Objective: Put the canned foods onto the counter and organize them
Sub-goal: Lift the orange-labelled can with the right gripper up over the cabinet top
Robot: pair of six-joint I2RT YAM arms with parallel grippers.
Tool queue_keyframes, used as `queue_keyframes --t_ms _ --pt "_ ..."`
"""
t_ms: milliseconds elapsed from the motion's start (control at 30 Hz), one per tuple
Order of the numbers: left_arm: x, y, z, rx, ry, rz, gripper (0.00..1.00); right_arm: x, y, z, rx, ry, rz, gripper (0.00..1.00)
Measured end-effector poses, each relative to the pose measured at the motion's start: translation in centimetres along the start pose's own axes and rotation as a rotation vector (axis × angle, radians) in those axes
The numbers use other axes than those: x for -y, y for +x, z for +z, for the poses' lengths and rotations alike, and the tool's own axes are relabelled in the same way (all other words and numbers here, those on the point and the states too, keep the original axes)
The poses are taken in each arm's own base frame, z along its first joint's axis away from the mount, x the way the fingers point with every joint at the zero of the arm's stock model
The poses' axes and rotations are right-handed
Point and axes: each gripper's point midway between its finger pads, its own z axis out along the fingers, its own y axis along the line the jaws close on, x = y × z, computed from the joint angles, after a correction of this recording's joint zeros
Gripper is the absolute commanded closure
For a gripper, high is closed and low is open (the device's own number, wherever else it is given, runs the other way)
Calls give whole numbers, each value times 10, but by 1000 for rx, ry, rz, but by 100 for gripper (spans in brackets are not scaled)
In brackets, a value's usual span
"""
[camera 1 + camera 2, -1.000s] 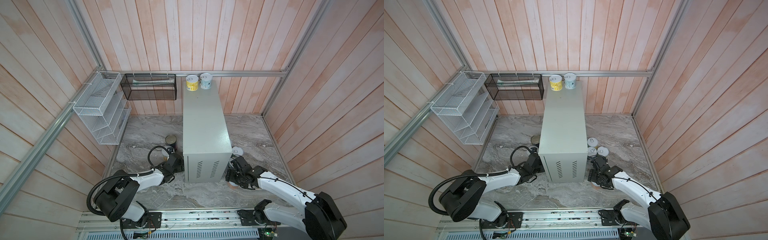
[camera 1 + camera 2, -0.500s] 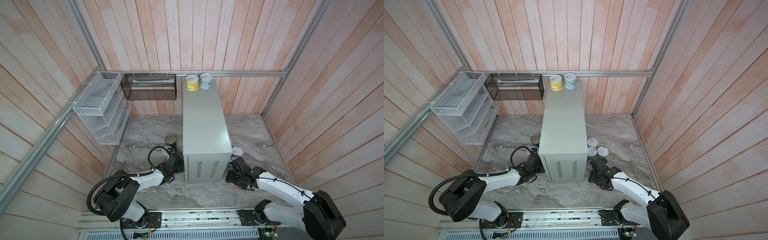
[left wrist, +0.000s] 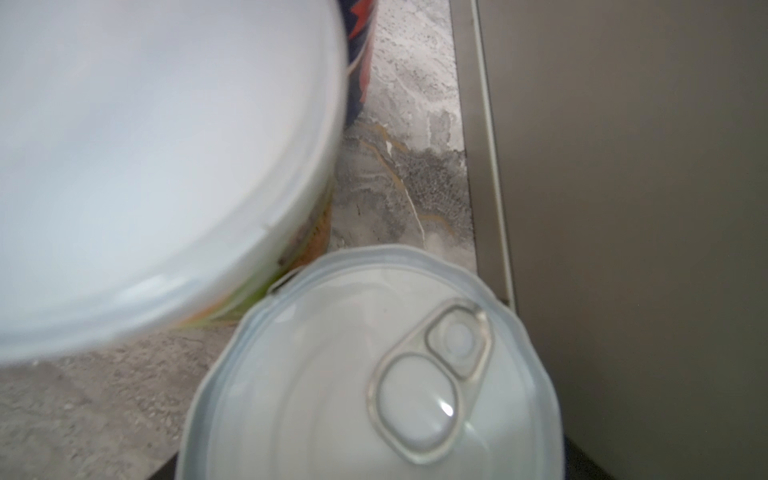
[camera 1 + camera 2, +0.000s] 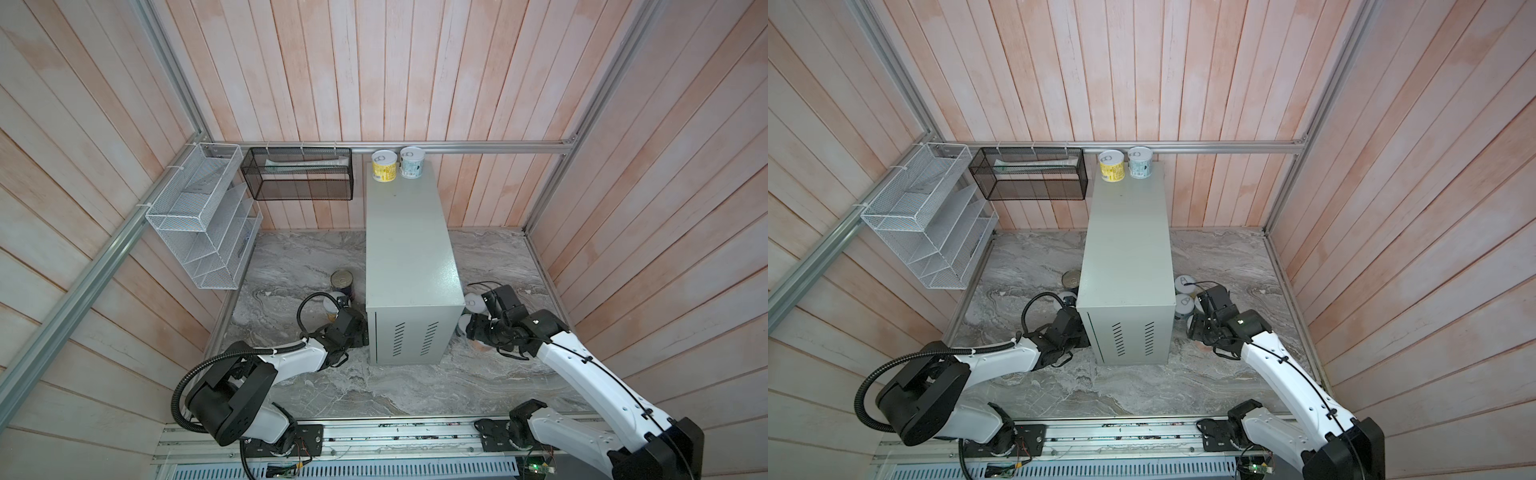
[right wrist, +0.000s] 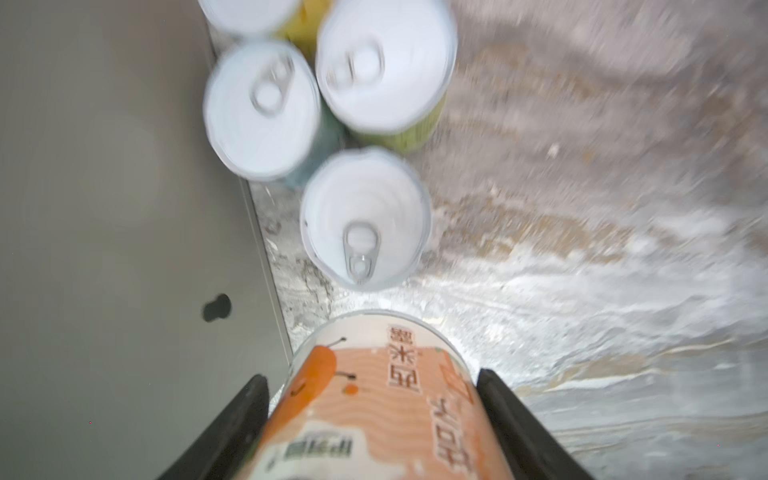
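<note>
Gripping a peach-labelled tin (image 5: 374,407) across its sides, the right jaws are closed on it, with one black finger (image 5: 245,419) against each flank. They sit beside the vented end of the bench (image 4: 409,249), on the right in both top views. This tin is clear of the marble-patterned surface (image 4: 291,257). Just past it, more tins stand upright near the bench's side wall: a plain-lidded tin (image 5: 365,218) nearest, with a teal-labelled tin (image 5: 262,112) and a green-labelled tin (image 5: 384,62) behind it.

The left arm's wrist (image 4: 351,328) lies low against the opposite side of the bench. The left jaws are open there. Its camera looks down on a pull-tab tin (image 3: 374,374) just beside the bench wall and a blurred neighbouring tin (image 3: 145,166). A dark-blue tin (image 4: 343,282) stands upright beyond.

On the bench's flat top, at the far end, a yellow-labelled tin (image 4: 383,166) and a pale-blue tin (image 4: 412,163) stand side by side — the only tins on it.
</note>
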Motion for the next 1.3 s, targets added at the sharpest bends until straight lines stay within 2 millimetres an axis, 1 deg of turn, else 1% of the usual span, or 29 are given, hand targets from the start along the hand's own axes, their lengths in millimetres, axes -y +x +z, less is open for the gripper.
queue_keyframes --t_ms 133,167,267,400,500,600,800,900,1100,1133,1200,1300 --pt "0 -1 -1 -1 1 8 10 6 -41 -21 66 13 -17 100" --pt "0 -2 -2 0 0 7 11 5 -48 -25 76 11 -29 100" --pt "0 -5 -5 8 5 6 10 -4 -81 -42 130 -9 -71 100" --pt "1 -11 -9 25 17 4 10 -26 -133 -71 224 -57 -125 100" --pt "2 -12 -10 26 22 9 9 -46 -167 -87 277 -94 -174 100" --pt "3 -12 -10 19 25 18 8 -64 -190 -94 305 -135 -219 100" --pt "6 -18 -14 25 32 30 7 -102 -226 -111 354 -222 -278 100" --pt "6 -19 -16 25 32 32 7 -128 -239 -124 383 -256 -315 100" --pt "6 -19 -16 22 33 32 6 -200 -253 -156 457 -359 -419 100" --pt "6 -19 -16 20 35 32 5 -209 -251 -157 462 -375 -432 100" --pt "6 -19 -16 21 34 30 4 -219 -242 -152 437 -386 -454 100" --pt "5 -18 -16 19 36 28 3 -226 -226 -141 378 -381 -479 100"
